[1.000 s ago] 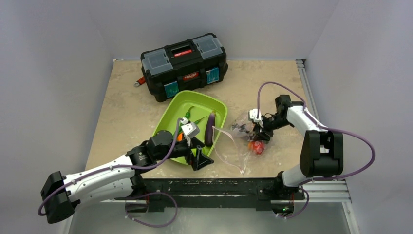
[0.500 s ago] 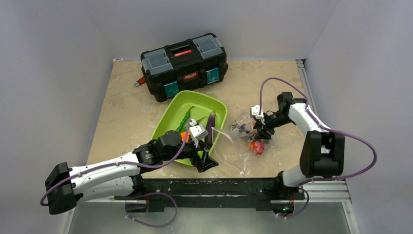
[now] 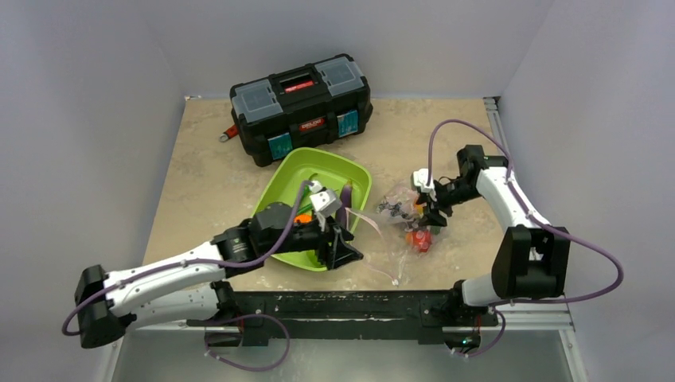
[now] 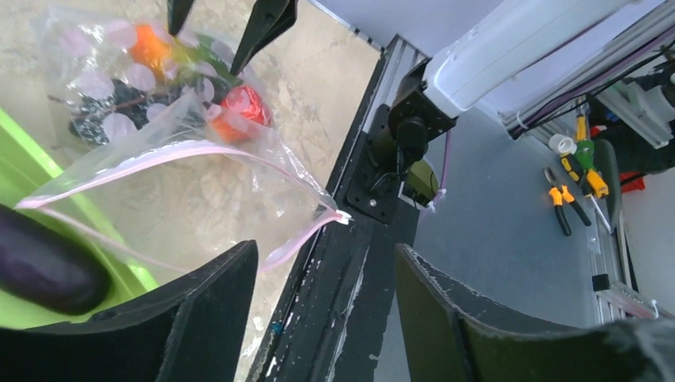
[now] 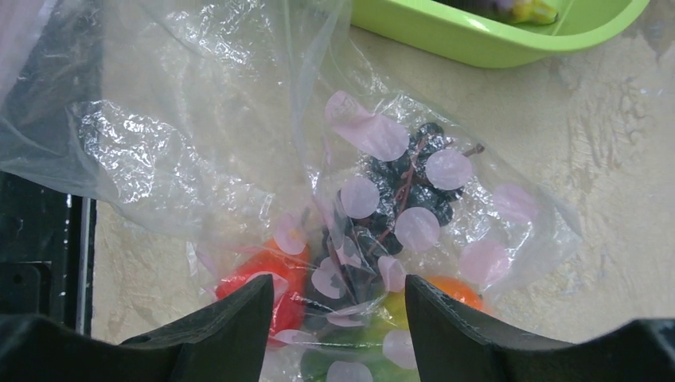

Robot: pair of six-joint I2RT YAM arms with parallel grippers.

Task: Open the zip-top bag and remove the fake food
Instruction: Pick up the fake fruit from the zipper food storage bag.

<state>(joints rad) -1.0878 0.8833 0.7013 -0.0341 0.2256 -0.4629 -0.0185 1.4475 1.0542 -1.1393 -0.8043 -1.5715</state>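
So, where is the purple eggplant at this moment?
In the top view the eggplant lies inside the green tray along its right rim, just left of the zip-top bag and just beyond the left claw.

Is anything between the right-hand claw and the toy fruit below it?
Yes. The right gripper hangs above the closed end of the zip-top bag, so its clear plastic covers the fake food beneath. The pink-edged mouth gapes at the other end, near the left gripper.

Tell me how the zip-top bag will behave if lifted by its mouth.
Probably floppy: the zip-top bag is thin, crinkled film and its mouth sags open. Likely bottom-heavy, since the fake food bunches at the closed end. The film looks glossy, so it may slip.
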